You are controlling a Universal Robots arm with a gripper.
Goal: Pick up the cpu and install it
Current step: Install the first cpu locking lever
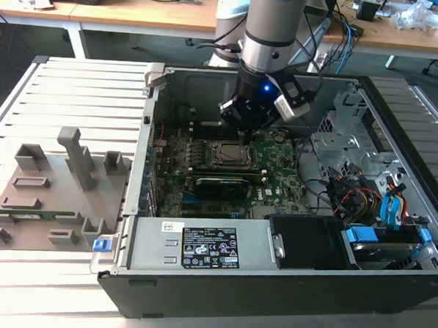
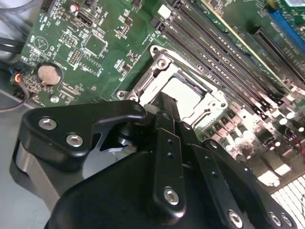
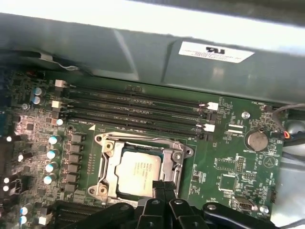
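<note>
Cpu point(image 3: 139, 171) seated flat inside the metal-framed socket point(image 3: 107, 143) on the motherboard point(image 3: 228, 162).

The gripper point(image 3: 162, 188) hangs directly above the socket's edge, its black fingers point(image 2: 167, 124) drawn together with nothing between them, tips just beside the cpu's silvery top plate; empty memory slots point(image 3: 138, 107) run alongside the socket.

cpu point(image 2: 183, 91) in socket point(image 2: 157, 71), gripper point(image 2: 164, 112) above
</note>
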